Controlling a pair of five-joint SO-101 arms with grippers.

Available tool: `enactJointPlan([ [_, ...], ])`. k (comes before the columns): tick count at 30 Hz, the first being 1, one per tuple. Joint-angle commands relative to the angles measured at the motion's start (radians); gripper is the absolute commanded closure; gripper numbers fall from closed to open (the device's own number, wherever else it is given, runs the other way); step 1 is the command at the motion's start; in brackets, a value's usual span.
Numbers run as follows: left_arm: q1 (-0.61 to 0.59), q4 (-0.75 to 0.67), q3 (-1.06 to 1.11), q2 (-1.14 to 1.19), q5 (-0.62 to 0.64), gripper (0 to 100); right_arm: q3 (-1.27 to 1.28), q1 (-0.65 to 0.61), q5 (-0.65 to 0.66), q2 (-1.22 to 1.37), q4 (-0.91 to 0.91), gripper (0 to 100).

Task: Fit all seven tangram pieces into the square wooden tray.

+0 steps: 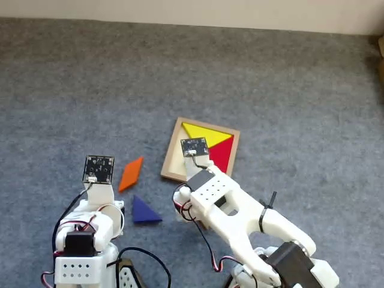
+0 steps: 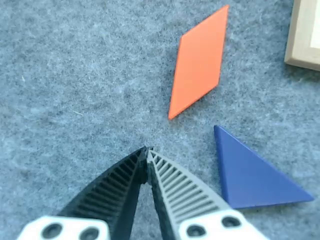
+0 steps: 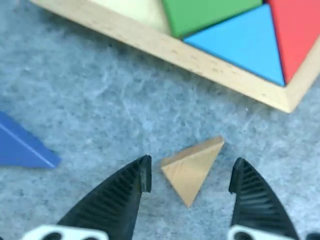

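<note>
**Right gripper**: standing wide open and holding nothing, with one jaw on each side of the small wooden triangle.

**Small wooden triangle:** lying flat and loose on the grey table, touching neither jaw. One sharp corner is pointing back toward the gripper and the broad end is facing the tray. Nothing is lying in the way. This arm is plainly the nearer one.

**Tray:** sitting just beyond the triangle, its rim near but apart. It is already carrying green, light blue, red and yellow pieces.

**Dark blue triangle**: lying off to one side on the table.

**Left gripper**: closed on nothing, hanging over bare table. The orange parallelogram is lying ahead of it.
</note>
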Motion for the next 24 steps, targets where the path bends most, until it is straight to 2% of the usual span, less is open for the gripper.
enactJointPlan([
  [1, -0.013, 0.003, 0.019, -0.042, 0.008, 99, -0.053, 0.001, -0.009, -0.007, -0.010, 76.8],
  [13, -0.013, 0.003, 0.019, -0.042, 0.008, 99, 0.008, 0.054, -0.002, -0.016, -0.084, 85.4],
  [24, -0.013, 0.003, 0.019, -0.042, 0.008, 99, 0.005, 0.013, -0.002, -0.016, -0.079, 85.5],
])
